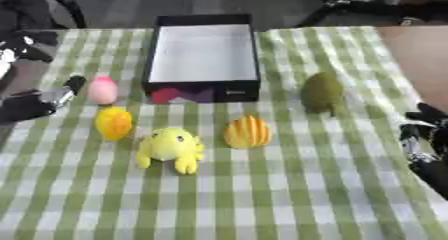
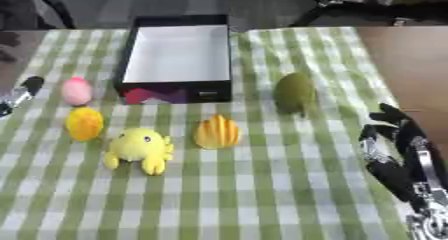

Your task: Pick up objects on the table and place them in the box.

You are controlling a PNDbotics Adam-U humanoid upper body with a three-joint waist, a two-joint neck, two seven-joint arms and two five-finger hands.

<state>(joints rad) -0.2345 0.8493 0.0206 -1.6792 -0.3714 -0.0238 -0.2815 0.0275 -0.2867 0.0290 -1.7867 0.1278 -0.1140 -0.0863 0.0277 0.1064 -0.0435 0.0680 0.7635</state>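
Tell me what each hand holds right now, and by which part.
Nothing is held. The left hand sits at the table's left edge beside the pink toy, apart from it. The right hand rests at the right edge.

Five toys (image 1: 171, 149) on cloth nr empty, open box (image 1: 203, 54).

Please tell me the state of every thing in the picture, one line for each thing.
box: open, no lid, nothing inside.
pink toy: on the cloth, left of the box, untouched.
yellow-orange toy: on the cloth, untouched.
yellow octopus toy: upright on the cloth, untouched.
orange shell toy: on the cloth, untouched.
green toy: on the cloth, right of the box, untouched.
left hand: at the left edge, holding nothing.
right hand: at the right edge, holding nothing.
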